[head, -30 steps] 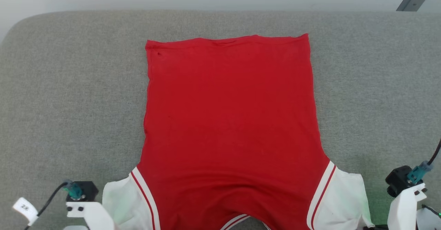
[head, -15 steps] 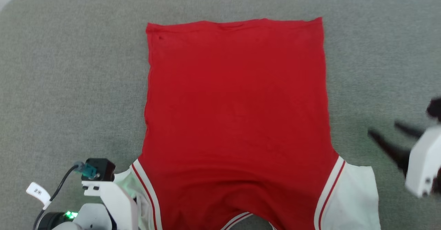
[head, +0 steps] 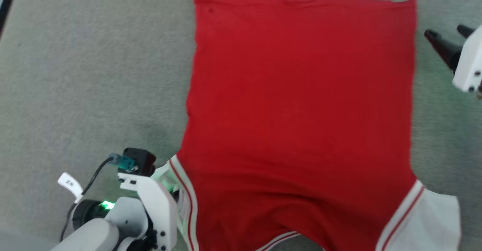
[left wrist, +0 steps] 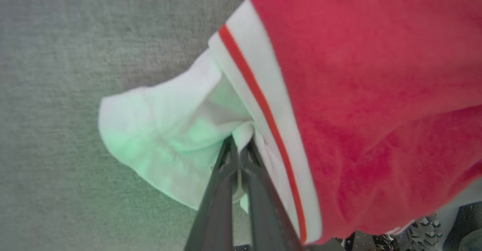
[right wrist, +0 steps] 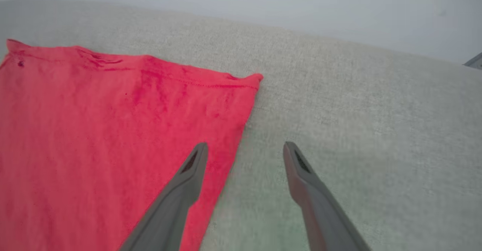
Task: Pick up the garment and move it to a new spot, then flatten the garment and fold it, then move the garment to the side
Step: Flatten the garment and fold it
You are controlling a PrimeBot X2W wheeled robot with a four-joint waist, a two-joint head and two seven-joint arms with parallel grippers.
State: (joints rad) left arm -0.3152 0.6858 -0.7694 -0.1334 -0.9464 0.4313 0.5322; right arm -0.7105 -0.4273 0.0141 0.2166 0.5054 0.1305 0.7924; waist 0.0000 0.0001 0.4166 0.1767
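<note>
Left hand (left wrist: pixel 240 142) pinches garment (left wrist: pixel 376 93) sleeve, plain in wrist view.

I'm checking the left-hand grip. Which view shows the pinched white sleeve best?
The left wrist view: the left gripper is shut on a fold of the white sleeve, beside the striped trim. In the head view the wrist hides most of that sleeve. The right wrist view has a red far corner of the garment.
</note>
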